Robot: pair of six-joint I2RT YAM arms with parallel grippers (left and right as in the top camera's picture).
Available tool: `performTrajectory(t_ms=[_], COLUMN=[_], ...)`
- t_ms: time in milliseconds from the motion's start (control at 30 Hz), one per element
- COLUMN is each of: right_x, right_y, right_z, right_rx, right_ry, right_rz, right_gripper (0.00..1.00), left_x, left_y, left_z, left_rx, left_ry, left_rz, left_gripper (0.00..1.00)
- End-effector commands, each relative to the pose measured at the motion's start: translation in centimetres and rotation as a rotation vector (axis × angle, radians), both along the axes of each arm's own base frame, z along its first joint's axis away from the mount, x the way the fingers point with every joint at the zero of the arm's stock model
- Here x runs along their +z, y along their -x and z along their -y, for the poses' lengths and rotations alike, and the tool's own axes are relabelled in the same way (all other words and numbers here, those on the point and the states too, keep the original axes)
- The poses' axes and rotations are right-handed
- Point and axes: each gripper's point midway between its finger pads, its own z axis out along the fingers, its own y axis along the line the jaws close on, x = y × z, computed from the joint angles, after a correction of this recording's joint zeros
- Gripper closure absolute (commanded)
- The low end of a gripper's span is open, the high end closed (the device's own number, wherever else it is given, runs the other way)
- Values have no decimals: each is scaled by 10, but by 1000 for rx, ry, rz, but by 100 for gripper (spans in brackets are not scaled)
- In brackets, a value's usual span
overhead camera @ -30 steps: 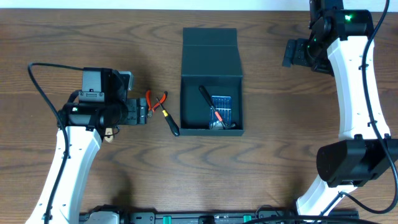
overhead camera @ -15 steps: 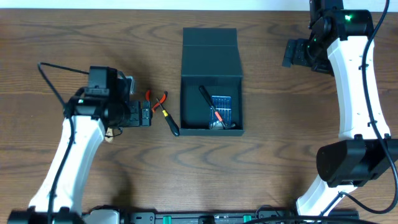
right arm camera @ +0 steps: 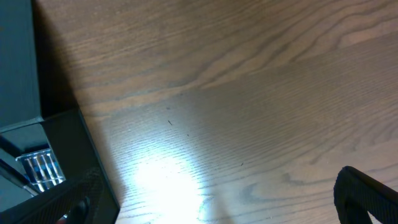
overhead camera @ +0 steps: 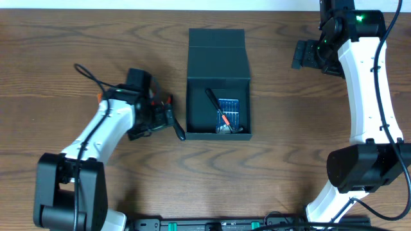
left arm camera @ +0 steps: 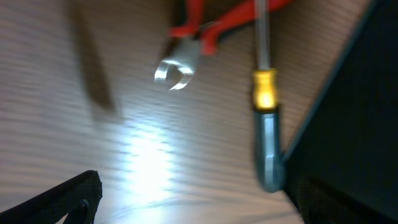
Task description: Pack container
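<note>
Brown wood makes up the table (overhead camera: 289, 160) under both arms. The left pincer (overhead camera: 166, 117) is spread wide with nothing between its fingers (left arm camera: 68, 199). Just ahead of it lie red-handled pliers (overhead camera: 162, 101) and a screwdriver (overhead camera: 174, 125) with a dark handle and a yellow ring. The wrist view is blurry, but the pliers' shiny tips show toward the pincer's left, and the screwdriver (left arm camera: 264, 93) is toward its right. The dark green container (overhead camera: 218, 83) sits just past the screwdriver, on the far side from this pincer, and the handle's end seems to touch its wall. Its lid is flipped back, and inside are a small blue case (overhead camera: 230, 112) and another tool with a dark handle (overhead camera: 215, 102). The right pincer (overhead camera: 300, 56) is spread wide too and holds nothing — the container is well apart from it, off to the left in its own view (right arm camera: 18, 62)
</note>
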Motion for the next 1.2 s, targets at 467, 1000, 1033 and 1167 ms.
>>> performTrajectory(t_ms=[467,1000,1033,1167], right_x=[8,8,8,8], right_y=[-2,-2,-1,-2], right_z=[2,2,2,2], right_rx=[-17,-17,-17,-17], right_ry=[5,5,5,5], right_rz=[26,26,26,26], right_gripper=[1,1,1,1], left_x=[-15,-24,-24,-25], left_y=[-4,-2,-3,-5], left_z=[20,17,15,15], left_rx=[175,212,223,224], left_ry=[-29,-50,-58,-61], left_rz=[-33,-58,-57,-48], left_gripper=[1,1,1,1])
